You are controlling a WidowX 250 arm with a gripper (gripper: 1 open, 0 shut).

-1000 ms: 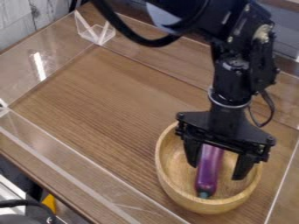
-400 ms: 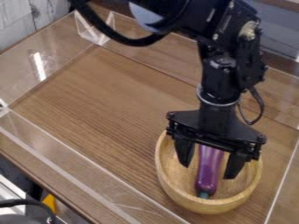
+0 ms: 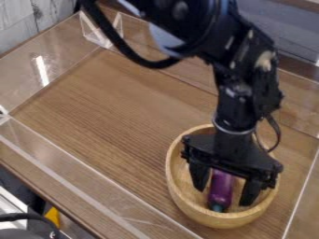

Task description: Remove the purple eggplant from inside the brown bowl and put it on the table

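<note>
we see the gripper (image 3: 229, 181) pointing straight down into the brown bowl (image 3: 182, 192), which sits at the near right of the table (image 3: 112, 103). its jaws are spread wide, one finger on each side of the purple eggplant (image 3: 221, 188), and nothing is pinched yet. the purple eggplant lies on the bowl floor, long axis running from far to near, its teal stem cap (image 3: 214, 208) at the near end, close to the rim. whether the fingertips already touch the wood or the eggplant, we cannot tell; the black fingers hide the contact zone.

we judge the step in hand to be the final lowering before the grasp, with the lift and the placing on the table not yet done.

risks, as we read them:
- the eggplant is glossy and rounded, so a closure above its widest line may squeeze it downward and out, leaving it rolling along the curved floor.
- the left finger stands near the inner wall; a push further down or sideways may catch the thick rim and shift or tip the bowl.
- a grip toward one end may let the eggplant swing and slip during the lift.
- the clear acrylic wall (image 3: 50, 56) runs along the table edges, and the near right corner is tight; a careless carry may strike it.
</note>
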